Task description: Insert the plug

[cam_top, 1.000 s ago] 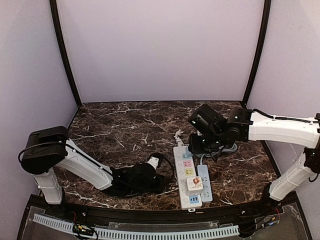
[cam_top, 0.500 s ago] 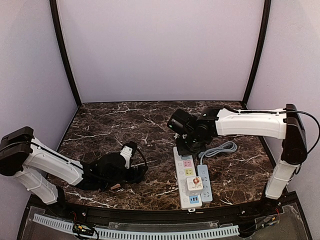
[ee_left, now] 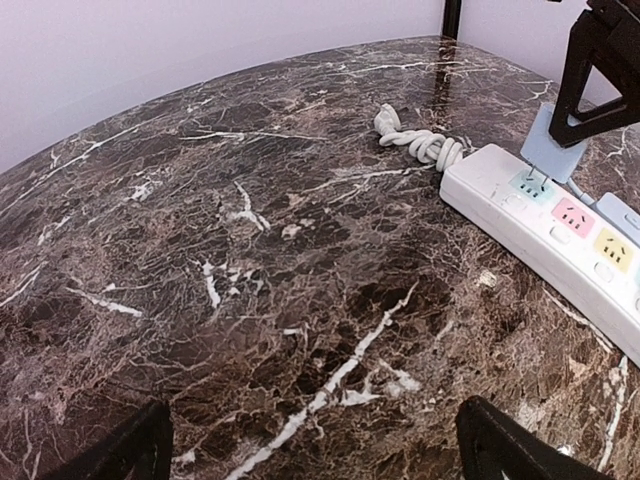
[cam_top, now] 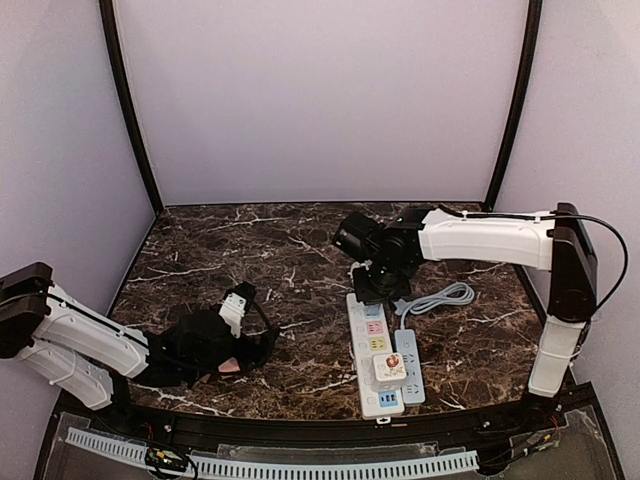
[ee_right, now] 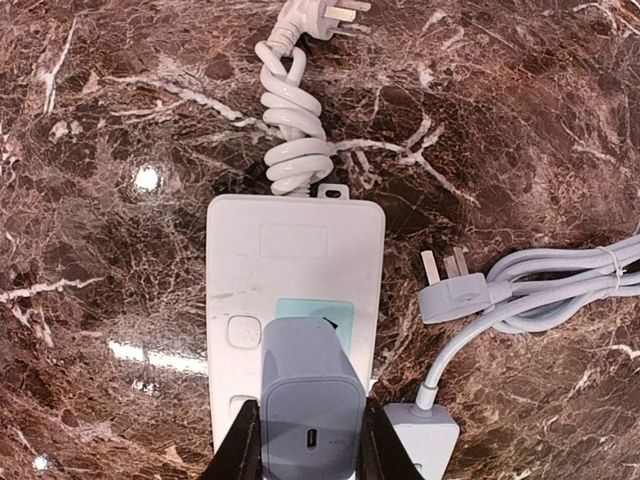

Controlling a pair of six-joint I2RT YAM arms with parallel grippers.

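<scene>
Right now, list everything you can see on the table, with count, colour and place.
table: one, dark marble, under everything.
white power strip: one, coloured sockets, right of centre.
pale power strip: one, pale blue, right of it.
adapter: one, white, on white power strip's near end.
charger: one, grey-blue, at white power strip's far socket.
left gripper: one, black, open over bare table.
right gripper: one, black, shut on the charger.
</scene>
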